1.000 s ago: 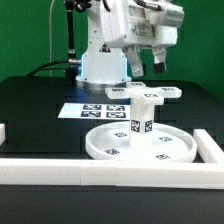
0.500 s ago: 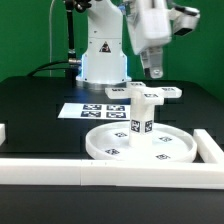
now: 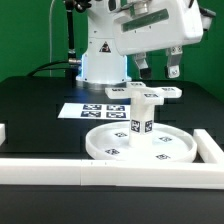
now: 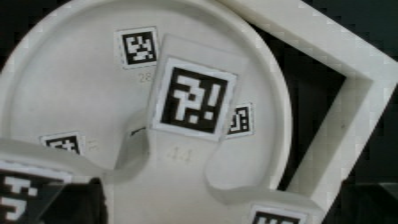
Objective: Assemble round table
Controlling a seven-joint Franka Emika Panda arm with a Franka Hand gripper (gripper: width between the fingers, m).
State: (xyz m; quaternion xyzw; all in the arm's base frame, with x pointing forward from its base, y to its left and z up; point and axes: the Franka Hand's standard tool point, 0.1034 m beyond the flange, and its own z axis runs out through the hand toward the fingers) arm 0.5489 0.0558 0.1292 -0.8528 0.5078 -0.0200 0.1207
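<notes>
The round disc lies flat near the front rail. The short leg stands upright on its middle, tags on its side. The cross-shaped lobed base sits on top of the leg. My gripper hangs above the base, apart from all parts, open and empty, its two fingers well apart. The wrist view looks down on the disc and the tagged side of the leg; a tagged lobe of the base shows at the edge. My fingers show at the bottom there.
The marker board lies on the black table toward the exterior view's left of the base. White border rails run along the front and the exterior view's right; one also shows in the wrist view.
The hand has turned about its wrist and shifted toward the exterior view's right; both fingers now show side by side. The disc, leg and base have not moved.
</notes>
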